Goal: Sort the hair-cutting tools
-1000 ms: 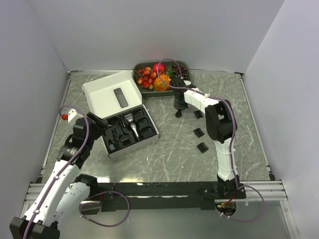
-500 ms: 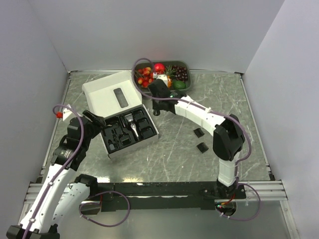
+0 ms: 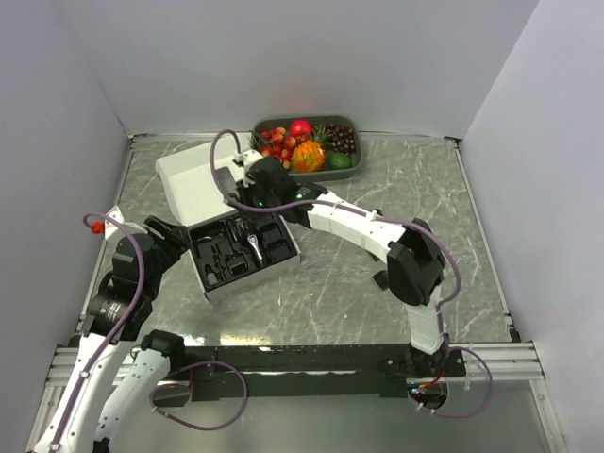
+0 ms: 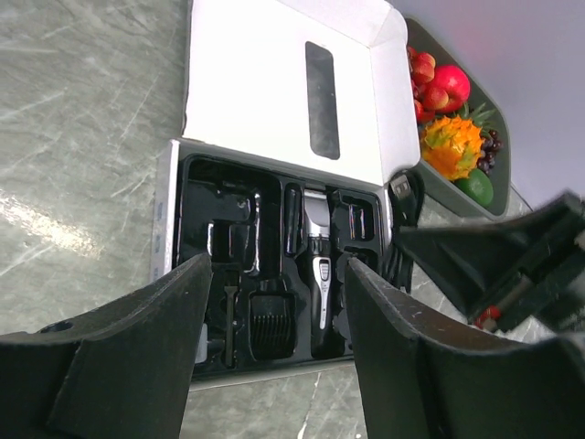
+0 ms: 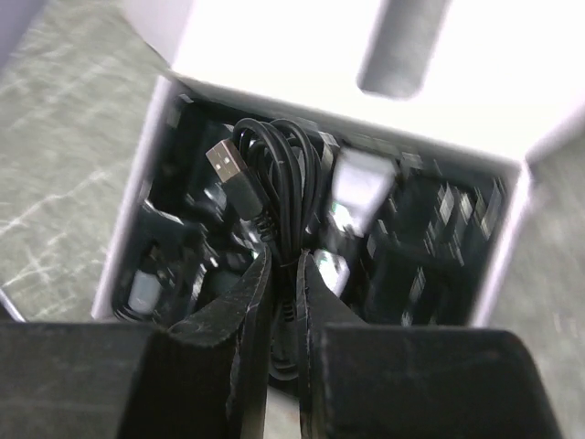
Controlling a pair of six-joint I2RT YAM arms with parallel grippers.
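Right arm had swung across in the last second: from out by the fruit tray (image 3: 351, 123) and the loose guards to over the far end of the open white box (image 3: 193, 184). Right gripper (image 5: 283, 265) was nearly closed, pinching a coiled black USB cable (image 5: 277, 183), with the coil hanging below the jaws and the plug sticking out to one side. The cable hung just above the black insert (image 4: 187, 197), next to the slot where the hair clipper (image 4: 320, 265) already lay, not yet touching down as far as I could tell. Left gripper (image 4: 274, 366) was wide open and held nothing; it had backed off a little towards the near-left end of the box. So transport looked done, and what remained was lowering the coil into a free pocket and letting go. The coil was floppy, so it could snag on the clipper or spill over a divider. One comb guard (image 3: 380, 279) was on the table by the right arm's elbow, well apart from the box; any others were hidden by the arm, so the sort wasn't finished
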